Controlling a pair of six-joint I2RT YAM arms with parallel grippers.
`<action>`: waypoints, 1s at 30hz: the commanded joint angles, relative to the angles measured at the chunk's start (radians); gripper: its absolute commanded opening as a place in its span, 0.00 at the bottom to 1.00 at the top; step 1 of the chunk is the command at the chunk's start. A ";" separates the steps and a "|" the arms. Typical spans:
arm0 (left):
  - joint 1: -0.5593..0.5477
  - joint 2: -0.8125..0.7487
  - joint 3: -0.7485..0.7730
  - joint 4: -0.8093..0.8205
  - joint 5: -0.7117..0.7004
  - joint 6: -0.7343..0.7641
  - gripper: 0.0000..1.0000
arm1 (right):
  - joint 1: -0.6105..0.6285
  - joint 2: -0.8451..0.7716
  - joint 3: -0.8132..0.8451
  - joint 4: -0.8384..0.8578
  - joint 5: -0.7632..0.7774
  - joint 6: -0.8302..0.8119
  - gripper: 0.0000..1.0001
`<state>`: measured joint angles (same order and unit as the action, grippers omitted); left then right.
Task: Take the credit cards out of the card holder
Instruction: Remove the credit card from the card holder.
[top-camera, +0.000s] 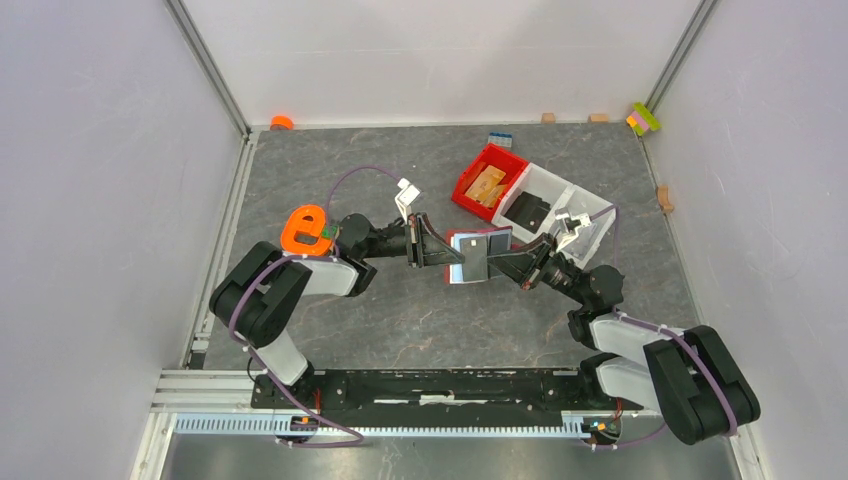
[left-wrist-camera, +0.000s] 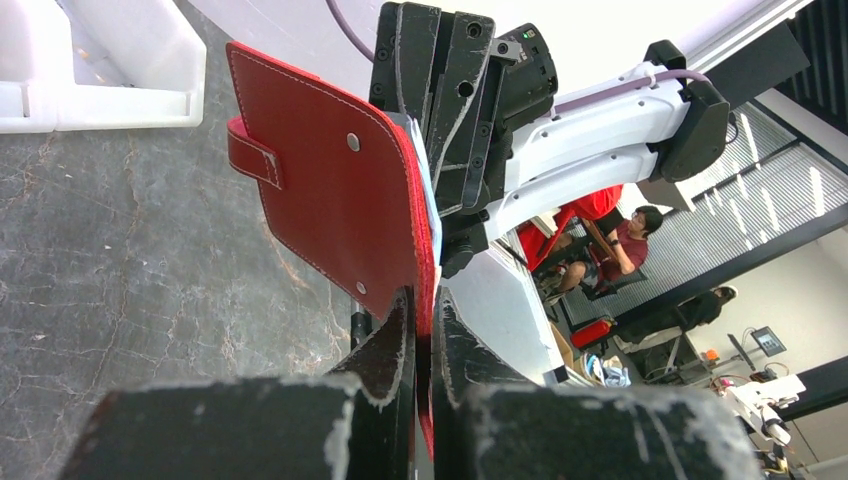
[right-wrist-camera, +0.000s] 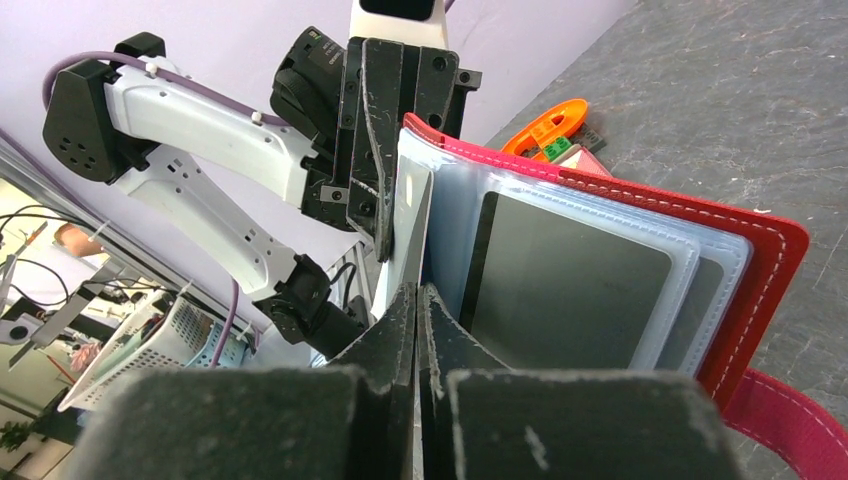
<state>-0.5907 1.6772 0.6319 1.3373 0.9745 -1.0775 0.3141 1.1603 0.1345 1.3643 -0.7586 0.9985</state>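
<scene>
The dark red card holder (top-camera: 470, 256) is held open above the table between both grippers. My left gripper (top-camera: 440, 250) is shut on its red cover edge; in the left wrist view the cover (left-wrist-camera: 330, 190) rises from the closed fingertips (left-wrist-camera: 400, 330). My right gripper (right-wrist-camera: 416, 292) is shut on a thin grey card (right-wrist-camera: 412, 215) that stands edge-on at the holder's clear sleeves. A grey card (right-wrist-camera: 570, 280) sits in a clear sleeve beside it, with the red cover (right-wrist-camera: 775, 250) behind. No pinkish-red card shows.
A bright red bin (top-camera: 470, 190) with tan wooden pieces and a white bin (top-camera: 575, 200) stand behind the holder. Small blocks (top-camera: 645, 118) lie along the back wall and right edge. An orange piece (top-camera: 307, 230) sits on the table beside the left arm.
</scene>
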 joint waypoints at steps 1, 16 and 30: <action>-0.010 -0.022 0.020 0.049 0.002 -0.011 0.02 | 0.009 -0.028 0.026 0.017 0.007 -0.038 0.00; -0.009 -0.045 0.011 0.037 -0.003 0.005 0.02 | -0.016 -0.146 0.010 -0.197 0.103 -0.147 0.00; -0.015 -0.059 0.008 0.049 -0.003 -0.009 0.02 | -0.019 -0.040 0.008 0.048 0.004 -0.024 0.11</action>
<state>-0.5919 1.6615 0.6319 1.3262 0.9691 -1.0771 0.2989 1.1107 0.1341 1.2984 -0.7345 0.9489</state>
